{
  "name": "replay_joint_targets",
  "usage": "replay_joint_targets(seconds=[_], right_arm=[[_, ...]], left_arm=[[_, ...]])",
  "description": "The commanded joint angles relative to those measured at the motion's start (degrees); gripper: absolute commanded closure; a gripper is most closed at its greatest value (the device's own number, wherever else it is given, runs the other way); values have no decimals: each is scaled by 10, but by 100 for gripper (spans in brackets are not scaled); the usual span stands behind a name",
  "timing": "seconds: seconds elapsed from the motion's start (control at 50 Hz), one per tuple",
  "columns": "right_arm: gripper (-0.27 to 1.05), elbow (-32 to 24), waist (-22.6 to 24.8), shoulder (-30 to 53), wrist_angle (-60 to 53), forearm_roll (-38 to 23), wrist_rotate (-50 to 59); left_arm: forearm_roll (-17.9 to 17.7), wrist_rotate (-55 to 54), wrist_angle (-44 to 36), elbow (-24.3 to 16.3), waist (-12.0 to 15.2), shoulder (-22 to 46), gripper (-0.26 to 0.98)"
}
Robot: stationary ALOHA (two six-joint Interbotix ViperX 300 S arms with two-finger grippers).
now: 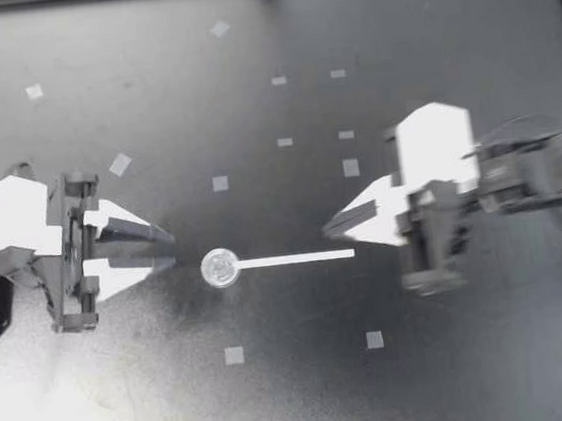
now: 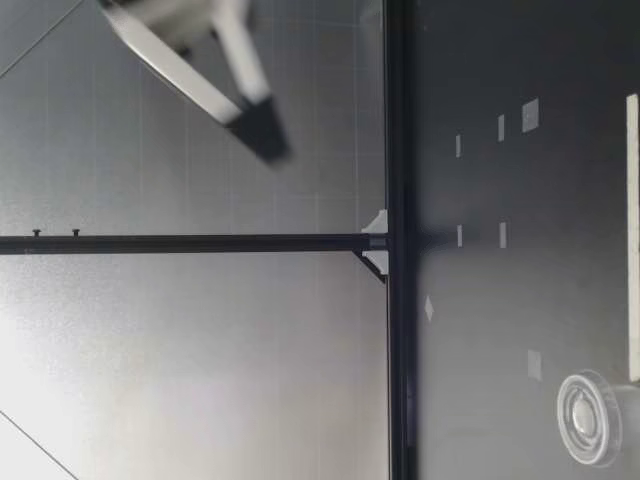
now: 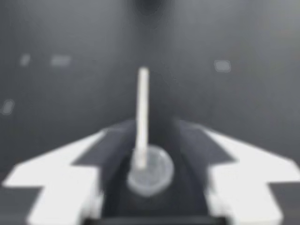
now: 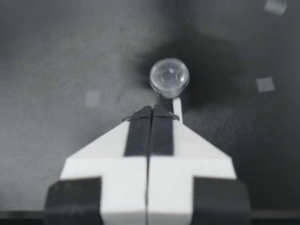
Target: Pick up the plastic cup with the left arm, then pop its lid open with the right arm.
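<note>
Clear cap lying flat on desk, white stick touching it. Left gripper hovering beside cap, fingers spread wide, seemingly framing it. Right gripper hanging over stick's far end, fingers pressed together.

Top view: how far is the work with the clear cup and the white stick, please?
Nothing looks done: clear cup and white stick lie on the table, ungripped. In hand: my left gripper is open beside the cup; my right gripper is shut, empty, near the stick's other end. Grasping either is left.
</note>
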Motion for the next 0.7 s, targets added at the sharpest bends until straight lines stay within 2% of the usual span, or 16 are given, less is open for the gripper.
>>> replay_joint_targets(seconds=[0.0, 0.12, 0.26, 0.4, 0.68], right_arm=[[87, -36, -4, 42, -11, 0, 0], [87, -76, -4, 111, -12, 0, 1], [87, -117, -4, 170, -11, 0, 1], [87, -144, -7, 205, -10, 2, 4], [87, -175, -14, 251, -10, 4, 26]], left_arm=[[-1, -1, -7, 3, -1, 4, 18], [-1, -2, -7, 12, -1, 17, 18], [-19, -2, -7, 16, -1, 50, 18], [-38, -2, -11, 4, -1, 104, 18], [-38, -1, -63, -21, -1, 206, 18]])
